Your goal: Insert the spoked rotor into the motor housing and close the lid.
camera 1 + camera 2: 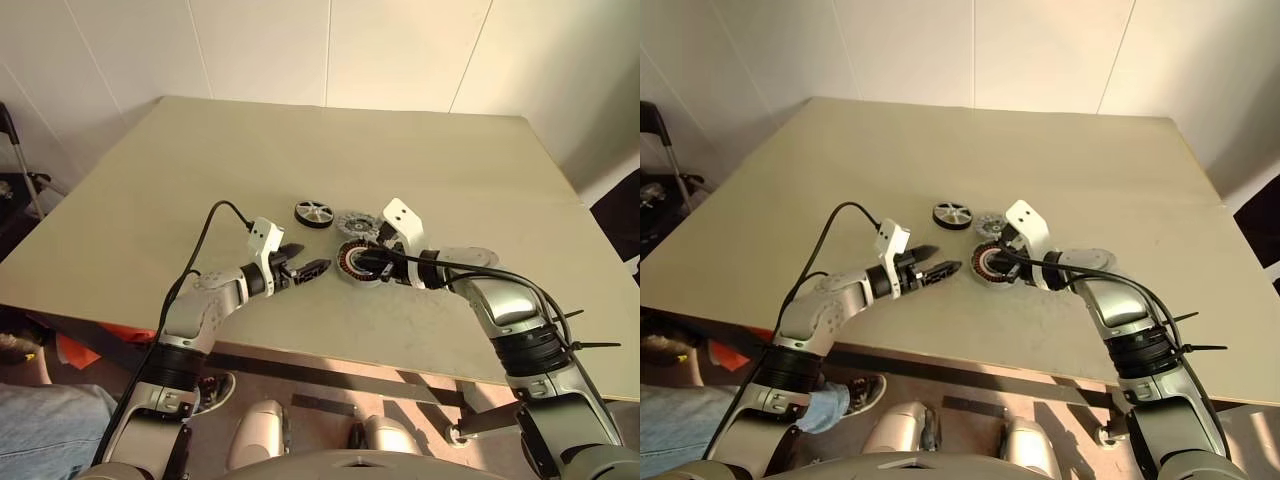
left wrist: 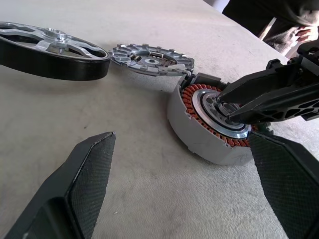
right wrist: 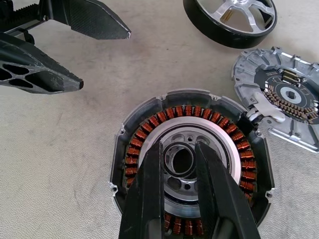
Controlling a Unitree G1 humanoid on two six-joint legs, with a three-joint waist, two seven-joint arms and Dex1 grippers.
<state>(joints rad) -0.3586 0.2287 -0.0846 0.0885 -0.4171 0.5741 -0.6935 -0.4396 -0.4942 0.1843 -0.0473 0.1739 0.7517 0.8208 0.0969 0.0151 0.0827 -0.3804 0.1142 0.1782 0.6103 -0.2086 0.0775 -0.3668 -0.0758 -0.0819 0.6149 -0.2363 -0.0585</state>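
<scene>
On the pale beige worktop [image 1: 200, 160], the left end effector [image 1: 305, 265] hovers low over the surface with its two black fingers spread wide apart, released and holding nothing, its tips aimed toward the cluster of parts to its right. In the left wrist view its textured finger pads [image 2: 94, 164] frame the parts without touching any of them.

Beyond it, farther from the robot, lies the spoked rotor [image 1: 313, 213], a small round black disc with pale silver spokes fanning from its hub, flat on the worktop and apart from both end effectors. Just beside it to the right rests the lid [image 1: 356, 223], a flat silver-grey metal disc with cut-outs around a central hub, lying close against the far edge of the housing.

Nearer the robot sits the motor housing [image 1: 352, 262], a thick silver-rimmed ring with coppery windings around its inside, tipped up on the side toward the left end effector. The right end effector [image 3: 181, 159] reaches into its middle, its two black fingers nearly together and flanking the housing's central hub ring; whether they actually pinch it I cannot tell.
</scene>
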